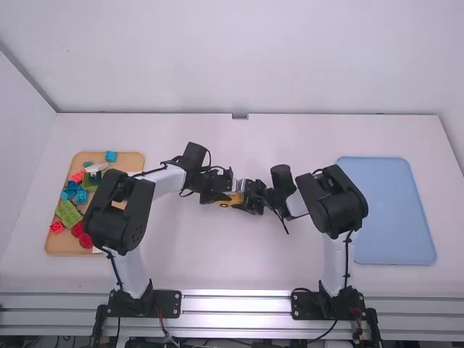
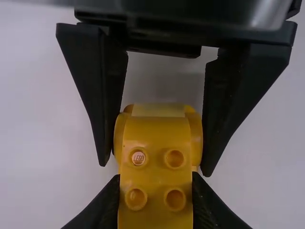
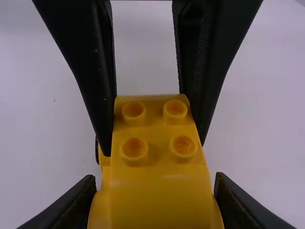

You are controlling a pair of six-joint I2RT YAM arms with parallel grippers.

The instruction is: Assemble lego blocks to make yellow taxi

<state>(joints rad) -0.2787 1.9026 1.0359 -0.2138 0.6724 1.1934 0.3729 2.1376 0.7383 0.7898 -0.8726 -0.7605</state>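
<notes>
White table (image 1: pixel 217 268): one yellow taxi body (image 2: pixel 157 143), centre, pinched by your left gripper (image 2: pixel 156 205) at nine o'clock and right gripper (image 3: pixel 157 202) at three, presumably passing it from left to right; spare bricks (image 1: pixel 69 212), tray (image 1: pixel 131 160) farther toward nine, likely stored within reach.

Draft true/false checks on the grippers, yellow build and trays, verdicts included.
1. The left gripper is shut on the yellow piece. True.
2. The right gripper is open, clear of the yellow piece. False: it is shut on the yellow piece too.
3. The yellow piece has round studs. True.
4. The wooden tray lies right of both arms. False: it is at the table's left side.
5. The tray at the table's right side is blue. True.
</notes>
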